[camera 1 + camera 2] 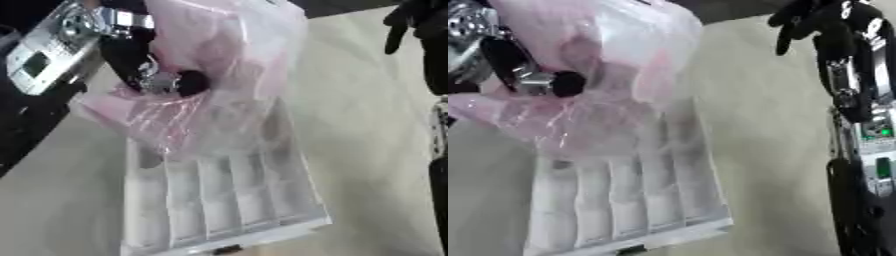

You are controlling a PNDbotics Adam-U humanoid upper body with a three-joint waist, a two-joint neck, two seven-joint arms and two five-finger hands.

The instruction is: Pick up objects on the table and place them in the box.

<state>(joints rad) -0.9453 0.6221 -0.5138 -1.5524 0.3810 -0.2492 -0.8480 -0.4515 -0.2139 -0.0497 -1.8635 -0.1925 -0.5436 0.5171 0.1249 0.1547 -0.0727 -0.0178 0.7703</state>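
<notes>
A clear plastic box with several long compartments lies on the beige table, its near end toward me. Over its far end hangs a pink see-through plastic bag, crumpled and blurred, and its lower folds cover the box's far part. My left hand comes in from the upper left, its black fingers curled into the bag's left side and holding it. My right hand is raised at the upper right, away from the bag and box, with its dark fingers drooping relaxed and nothing in them. Nothing can be made out inside the bag.
My left forearm runs diagonally at the left, over the table. My right forearm fills the right side of the right eye view. Bare beige tabletop lies to the right of the box.
</notes>
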